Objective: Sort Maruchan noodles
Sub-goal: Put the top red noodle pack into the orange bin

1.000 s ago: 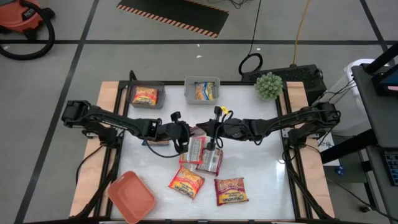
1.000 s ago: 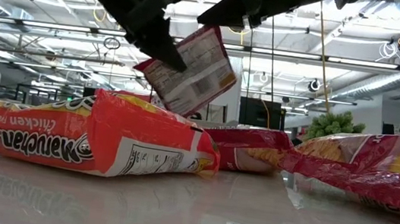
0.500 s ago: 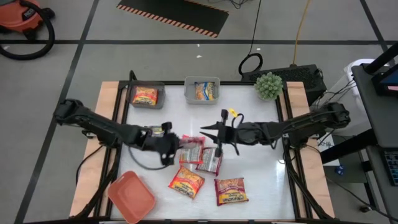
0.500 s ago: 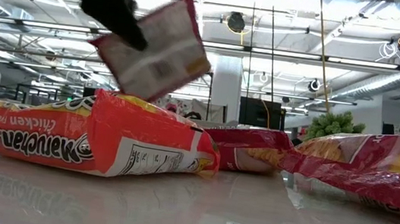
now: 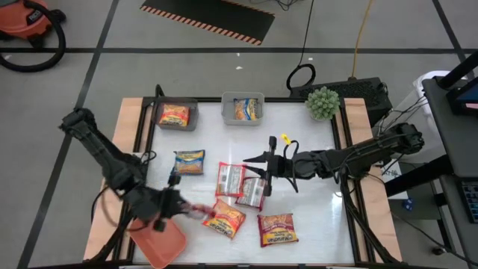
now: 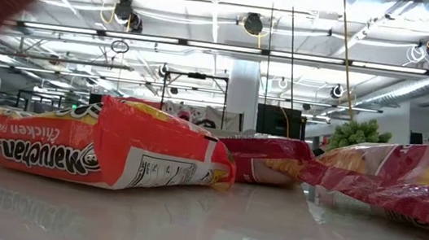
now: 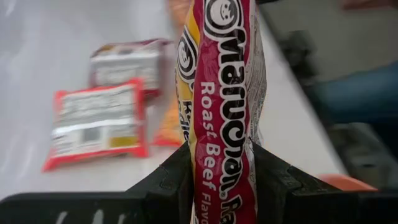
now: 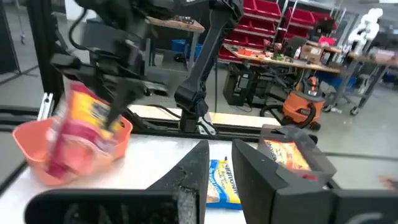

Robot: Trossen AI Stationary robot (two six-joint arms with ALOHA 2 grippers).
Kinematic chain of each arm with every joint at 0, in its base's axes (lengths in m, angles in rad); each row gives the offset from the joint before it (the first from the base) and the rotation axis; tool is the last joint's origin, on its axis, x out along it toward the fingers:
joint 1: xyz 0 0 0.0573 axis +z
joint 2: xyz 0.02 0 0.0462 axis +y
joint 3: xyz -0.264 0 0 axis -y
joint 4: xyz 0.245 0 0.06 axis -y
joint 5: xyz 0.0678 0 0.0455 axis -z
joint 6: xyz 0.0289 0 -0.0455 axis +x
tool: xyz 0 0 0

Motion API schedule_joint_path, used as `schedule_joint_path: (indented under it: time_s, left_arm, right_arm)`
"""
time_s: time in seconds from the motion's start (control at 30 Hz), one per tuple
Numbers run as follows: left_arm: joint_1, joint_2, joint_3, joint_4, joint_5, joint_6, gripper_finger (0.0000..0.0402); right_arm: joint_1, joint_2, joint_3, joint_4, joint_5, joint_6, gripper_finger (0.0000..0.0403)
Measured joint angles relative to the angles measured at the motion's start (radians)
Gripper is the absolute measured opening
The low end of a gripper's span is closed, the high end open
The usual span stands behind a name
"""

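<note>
1. The left end effector hangs over the near-left part of the white worktop, its dark fingers pinching a red-and-yellow plastic "Roast Beef" noodle packet edge-on between them.
2. Directly beside that end effector, on its outer side, sits the salmon-red plastic bin at the worktop's near-left corner; in the right wrist view the held packet shows in front of this bin.
3. Just past the held packet's far tip lies an orange-red and yellow packet flat on the worktop.
4. The right end effector hovers at mid-worktop with its two dark fingers slightly spread and nothing between them.
5. Right below and beside its tips lie two silvery-pink packets with red borders, one towards the left arm and one overlapping it.
6. Farther towards the left arm from the right end effector lies a blue-and-yellow packet.
7. Nearer the front edge than the right end effector lies a dark red packet.
8. Beyond both end effectors, at the far edge, a grey bin holds an orange packet and a clear bin holds a blue-and-yellow one.
</note>
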Motion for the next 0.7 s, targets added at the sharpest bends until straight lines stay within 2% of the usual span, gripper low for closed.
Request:
schedule_joint_path:
  time_s: [0.17, 0.3, 0.57, 0.7]
  left_arm:
    - [-0.155, -0.020, 0.000, -0.049, -0.014, -0.060, 0.0118]
    - [-0.238, -0.020, 0.000, -0.142, -0.014, -0.130, 0.0118]
    - [-0.336, -0.019, 0.000, -0.294, -0.015, -0.289, 0.0118]
    - [-0.375, -0.018, 0.000, -0.305, -0.014, -0.338, 0.0118]
  right_arm:
    - [0.006, 0.000, 0.000, -0.006, -0.003, 0.086, 0.0063]
    - [0.027, 0.012, 0.000, -0.004, -0.002, 0.117, 0.0063]
    - [0.060, 0.044, 0.000, 0.027, 0.000, 0.183, 0.0063]
    - [0.071, 0.066, 0.000, 0.059, 0.000, 0.210, 0.0063]
